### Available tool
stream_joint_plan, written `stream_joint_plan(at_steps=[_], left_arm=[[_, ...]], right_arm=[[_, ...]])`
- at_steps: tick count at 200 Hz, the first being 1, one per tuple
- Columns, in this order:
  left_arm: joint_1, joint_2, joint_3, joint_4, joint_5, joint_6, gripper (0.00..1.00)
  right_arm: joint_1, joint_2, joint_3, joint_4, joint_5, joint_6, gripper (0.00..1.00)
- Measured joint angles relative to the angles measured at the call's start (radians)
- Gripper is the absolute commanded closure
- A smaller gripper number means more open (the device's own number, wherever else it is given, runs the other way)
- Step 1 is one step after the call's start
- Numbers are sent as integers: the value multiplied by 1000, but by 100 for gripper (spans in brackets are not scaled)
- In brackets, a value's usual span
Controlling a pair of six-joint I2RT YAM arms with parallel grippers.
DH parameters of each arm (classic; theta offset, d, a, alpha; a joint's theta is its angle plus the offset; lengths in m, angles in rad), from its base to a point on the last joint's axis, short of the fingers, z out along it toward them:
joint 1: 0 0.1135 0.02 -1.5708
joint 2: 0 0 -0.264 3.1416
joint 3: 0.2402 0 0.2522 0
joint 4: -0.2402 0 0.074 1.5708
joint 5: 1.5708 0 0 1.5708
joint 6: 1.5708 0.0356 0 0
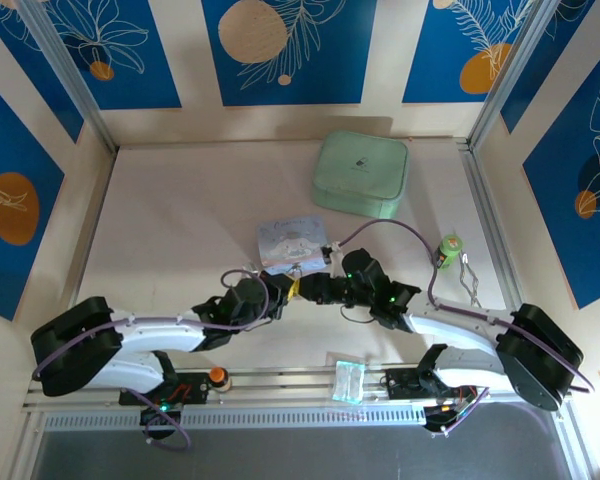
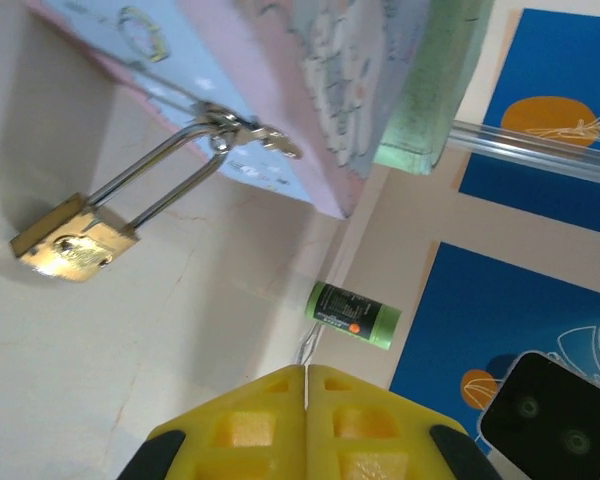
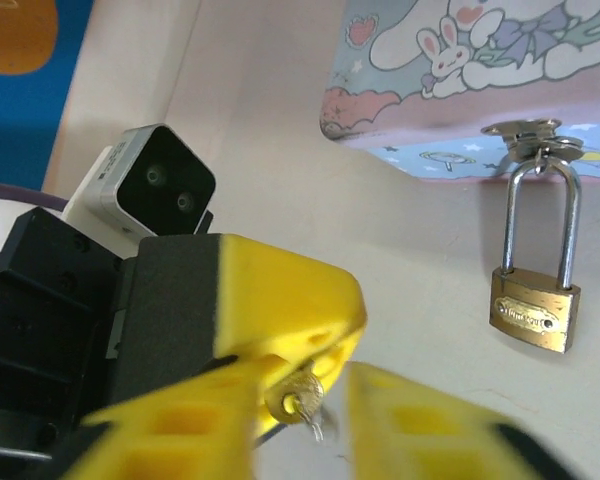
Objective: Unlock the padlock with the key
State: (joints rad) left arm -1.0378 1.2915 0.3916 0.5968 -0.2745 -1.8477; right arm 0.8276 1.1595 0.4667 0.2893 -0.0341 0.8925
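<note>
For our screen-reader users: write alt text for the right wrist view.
A shut brass padlock hangs from the hasp of a cartoon tin. Nearer, the left hand pinches a small key between the open fingers of the right hand.

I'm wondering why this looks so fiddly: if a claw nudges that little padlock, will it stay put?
Probably not. The padlock is only hooked by its thin loop through the clasp on the tin, so it would likely swing aside. Its brass body looks solid, probably heavy for its size. The polished metal may be slippery to grip.
</note>
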Motion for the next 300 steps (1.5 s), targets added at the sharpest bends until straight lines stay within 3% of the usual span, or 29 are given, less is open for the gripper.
stream_joint_plan(at_steps=[6,25,59,77,118,181,300], left_arm=[[2,-10,2,-5,-6,31,100],[5,-54,10,-14,-31,148,100],[22,-151,25,9,-60,394,100],[29,-189,44,48,-60,517,100],[32,-227,71,152,-43,697,100],[33,-236,81,196,-21,783,100],[33,-240,81,197,-19,783,100]], right_arm=[[-14,-9,-11,16,-16,13,32],[-70,-42,-48,81,-85,53,32],[-124,-62,-61,233,-202,97,44],[-129,-56,-61,336,-253,116,46],[-129,22,-43,573,-338,164,55],[-133,77,-40,778,-378,224,66],[-136,138,-13,867,-414,264,87]])
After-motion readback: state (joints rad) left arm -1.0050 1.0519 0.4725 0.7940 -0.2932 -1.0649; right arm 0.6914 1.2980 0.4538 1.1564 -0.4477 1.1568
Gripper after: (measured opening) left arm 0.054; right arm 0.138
